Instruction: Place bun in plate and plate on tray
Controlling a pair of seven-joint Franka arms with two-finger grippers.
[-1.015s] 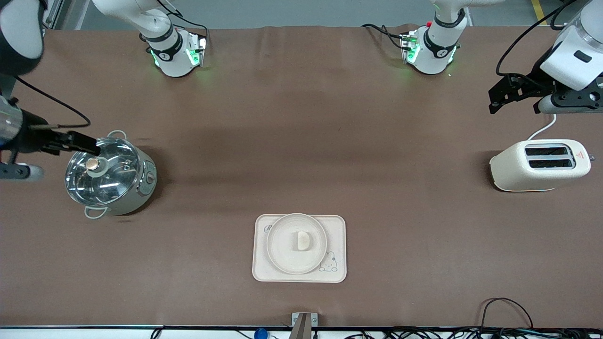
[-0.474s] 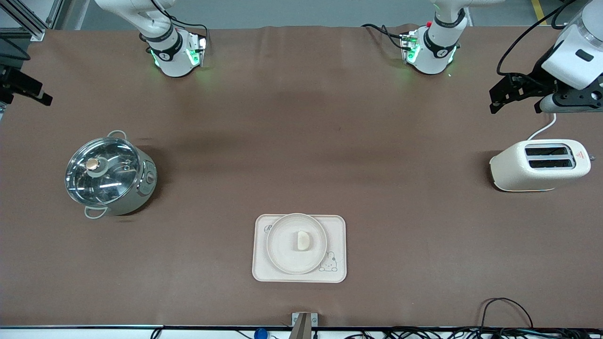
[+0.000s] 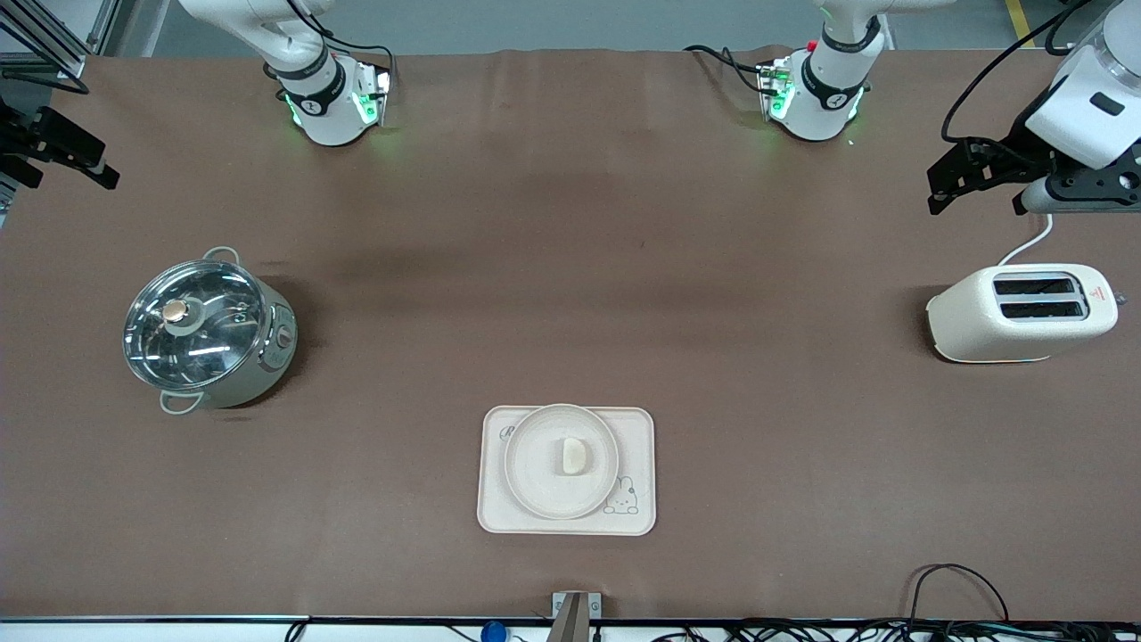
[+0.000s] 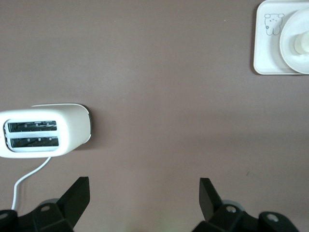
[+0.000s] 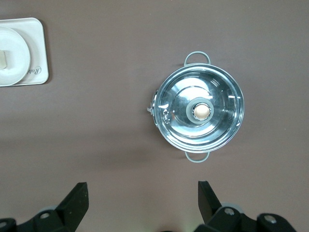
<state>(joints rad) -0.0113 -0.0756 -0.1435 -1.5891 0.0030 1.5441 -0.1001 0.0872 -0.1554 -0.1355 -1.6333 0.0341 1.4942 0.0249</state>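
The small cream bun [image 3: 575, 456] lies in the round cream plate [image 3: 535, 486], and the plate rests on the cream Rabbit tray [image 3: 635, 428] near the table's front edge. The tray [image 4: 264, 55], plate [image 4: 289, 38] and bun [image 4: 302, 44] also show in the left wrist view, and the tray [image 5: 37, 53] and plate [image 5: 17, 53] in the right wrist view. My left gripper [image 3: 952, 183] is open and empty, high over the table's left-arm end. My right gripper [image 3: 76, 153] is open and empty, high over the table's right-arm end.
A cream toaster [image 3: 1021, 312] with a white cord stands at the left arm's end, also in the left wrist view [image 4: 43, 130]. A steel pot with a glass lid [image 3: 207, 332] stands at the right arm's end, also in the right wrist view [image 5: 199, 112].
My right gripper has lifted away from over the pot lid and drawn back toward the table's edge at the right arm's end. The left arm has barely moved.
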